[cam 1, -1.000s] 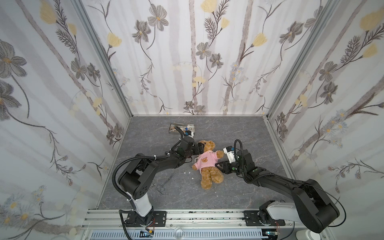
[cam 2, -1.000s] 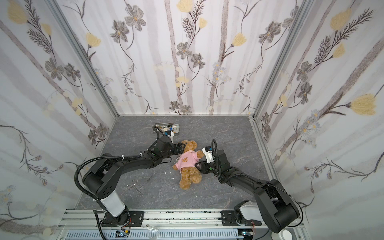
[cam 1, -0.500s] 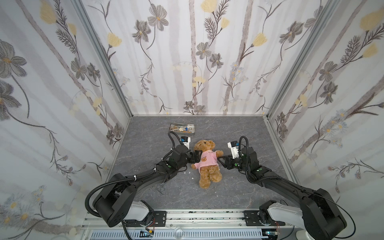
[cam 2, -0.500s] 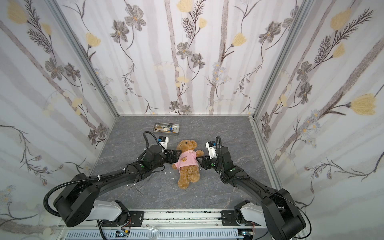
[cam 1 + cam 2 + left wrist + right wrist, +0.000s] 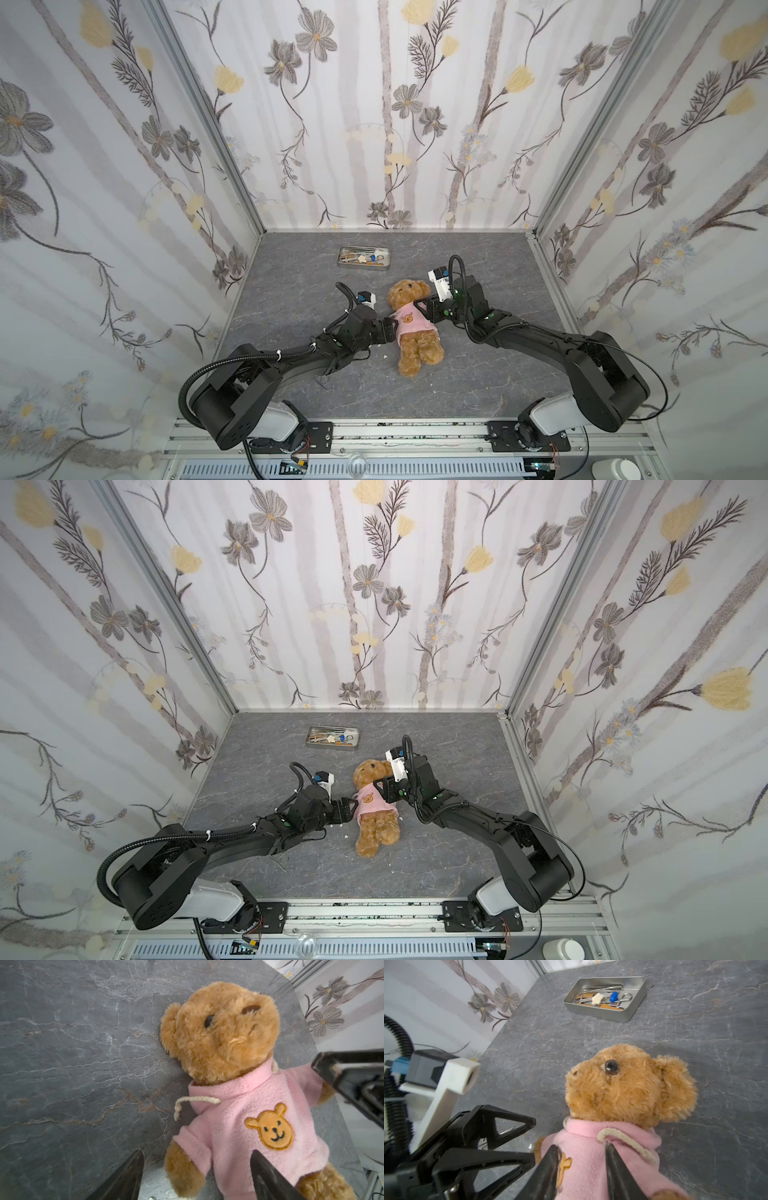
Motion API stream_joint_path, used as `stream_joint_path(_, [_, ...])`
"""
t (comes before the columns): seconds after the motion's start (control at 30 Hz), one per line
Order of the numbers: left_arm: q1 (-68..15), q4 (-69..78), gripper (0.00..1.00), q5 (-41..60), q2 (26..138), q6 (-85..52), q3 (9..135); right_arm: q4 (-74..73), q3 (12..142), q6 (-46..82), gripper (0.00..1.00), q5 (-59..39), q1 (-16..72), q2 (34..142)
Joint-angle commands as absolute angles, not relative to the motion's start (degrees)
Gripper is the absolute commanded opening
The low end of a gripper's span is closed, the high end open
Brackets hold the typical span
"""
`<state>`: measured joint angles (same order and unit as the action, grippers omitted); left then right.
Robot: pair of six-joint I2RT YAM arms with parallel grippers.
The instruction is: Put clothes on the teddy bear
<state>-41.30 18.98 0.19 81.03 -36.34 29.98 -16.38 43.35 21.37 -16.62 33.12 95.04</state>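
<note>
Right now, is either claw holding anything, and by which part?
Left claw open astride the teddy bear's arm, holding nothing. Right claw straddles the pink shirt's shoulder; grip unclear.

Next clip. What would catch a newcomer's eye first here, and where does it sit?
The golden-brown teddy bear lies on its back in the middle of the grey tabletop, already wearing a pink hoodie with a bear-face patch. The left tool and right tool flank it, one at each sleeve. Behind it, toward the back wall, sits a metal tin of small instruments.
</note>
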Motion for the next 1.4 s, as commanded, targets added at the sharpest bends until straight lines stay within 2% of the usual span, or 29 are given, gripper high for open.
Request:
stream_joint_path(0.0, [-41.4, 19.7, 0.81, -0.4, 82.3, -35.2, 29.5, -19.0, 41.2, 21.2, 0.39, -16.4, 32.5, 95.8])
stream_joint_path(0.2, [-41.1, 20.0, 0.82, -3.1, 85.6, -31.5, 31.4, -23.0, 34.5, 24.2, 0.39, -16.8, 32.5, 94.5])
stream_joint_path(0.57, [-38.7, 20.2, 0.83, -5.2, 90.8, -26.8, 34.3, -23.1, 33.1, 22.1, 0.42, -14.4, 31.1, 97.3])
stream_joint_path(0.73, [-38.6, 20.9, 0.83, -4.2, 92.5, -26.8, 34.3, -25.1, 31.2, 20.6, 0.45, -16.5, 28.9, 96.8])
stream_joint_path(1.0, [-38.6, 20.8, 0.83, -3.5, 86.7, -25.9, 34.8, -19.0, 36.0, 17.8, 0.52, -21.4, 27.4, 89.9])
stream_joint_path(1.2, [-37.3, 20.7, 0.86, -9.7, 77.6, -20.2, 35.1, -10.9, 38.0, 14.6, 0.56, -12.9, 23.9, 78.9])
stream_joint_path(1.27, [-36.1, 20.8, 0.88, -13.7, 74.5, -17.6, 35.0, -8.9, 38.5, 13.0, 0.57, -6.7, 22.8, 75.5])
stream_joint_path(1.37, [-33.3, 22.7, 0.91, -20.9, 69.6, -14.1, 35.0, -8.4, 38.2, 8.9, 0.65, 6.8, 21.7, 70.9])
